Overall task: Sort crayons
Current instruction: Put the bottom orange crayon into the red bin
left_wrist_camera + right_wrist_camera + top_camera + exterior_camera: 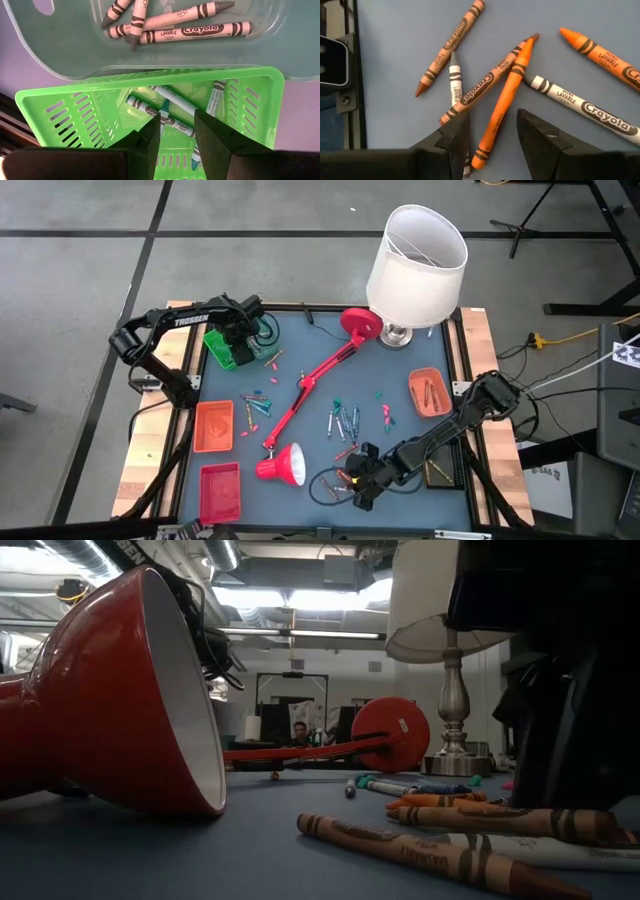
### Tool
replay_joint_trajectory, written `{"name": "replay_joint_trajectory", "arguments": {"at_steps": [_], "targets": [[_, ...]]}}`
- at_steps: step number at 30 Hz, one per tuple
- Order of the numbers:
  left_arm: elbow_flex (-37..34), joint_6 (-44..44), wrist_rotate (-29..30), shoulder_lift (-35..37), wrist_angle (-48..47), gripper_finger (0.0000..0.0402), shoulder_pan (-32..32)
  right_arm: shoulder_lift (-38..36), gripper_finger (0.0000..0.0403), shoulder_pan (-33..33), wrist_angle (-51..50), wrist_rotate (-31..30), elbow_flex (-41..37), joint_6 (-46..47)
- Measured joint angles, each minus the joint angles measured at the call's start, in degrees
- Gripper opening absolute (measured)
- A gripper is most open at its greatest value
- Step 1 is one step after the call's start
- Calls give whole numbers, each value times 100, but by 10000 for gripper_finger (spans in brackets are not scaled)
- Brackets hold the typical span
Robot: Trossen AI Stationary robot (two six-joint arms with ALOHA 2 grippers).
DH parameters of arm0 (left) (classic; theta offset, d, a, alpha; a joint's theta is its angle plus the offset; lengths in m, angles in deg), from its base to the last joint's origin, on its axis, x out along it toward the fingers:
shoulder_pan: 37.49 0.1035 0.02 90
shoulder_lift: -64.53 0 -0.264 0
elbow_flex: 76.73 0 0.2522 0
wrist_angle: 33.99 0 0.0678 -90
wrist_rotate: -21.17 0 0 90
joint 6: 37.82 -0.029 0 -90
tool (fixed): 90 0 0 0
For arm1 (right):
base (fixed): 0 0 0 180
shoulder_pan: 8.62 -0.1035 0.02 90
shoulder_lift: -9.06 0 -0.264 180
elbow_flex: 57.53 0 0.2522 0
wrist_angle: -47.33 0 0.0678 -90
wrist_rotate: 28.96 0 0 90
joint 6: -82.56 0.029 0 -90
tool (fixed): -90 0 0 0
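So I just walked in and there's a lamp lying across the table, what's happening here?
A two-arm robot is sorting crayons into bins. The left gripper hangs open over the green basket, which already holds a few crayons, with nothing visibly held. The right gripper is open and low over a loose pile of orange and brown crayons near the table's front edge, one orange crayon between its fingers, not yet gripped. The red lamp just lies among scattered crayons.

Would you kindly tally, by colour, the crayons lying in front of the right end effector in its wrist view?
Bright orange paper-wrapped wax crayons: 2
Rust-brown paper-wrapped wax crayons: 2
White paper-wrapped wax crayons: 2
Total: 6
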Motion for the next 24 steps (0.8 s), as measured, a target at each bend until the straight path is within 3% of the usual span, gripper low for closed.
{"name": "replay_joint_trajectory", "arguments": {"at_steps": [15,24], "targets": [[131,291,0,0,3,103,-2,120,156,-2,-68,-176,20,15],[668,293,2,0,-160,103,-39,129,69,0,-144,-246,7,17]]}}
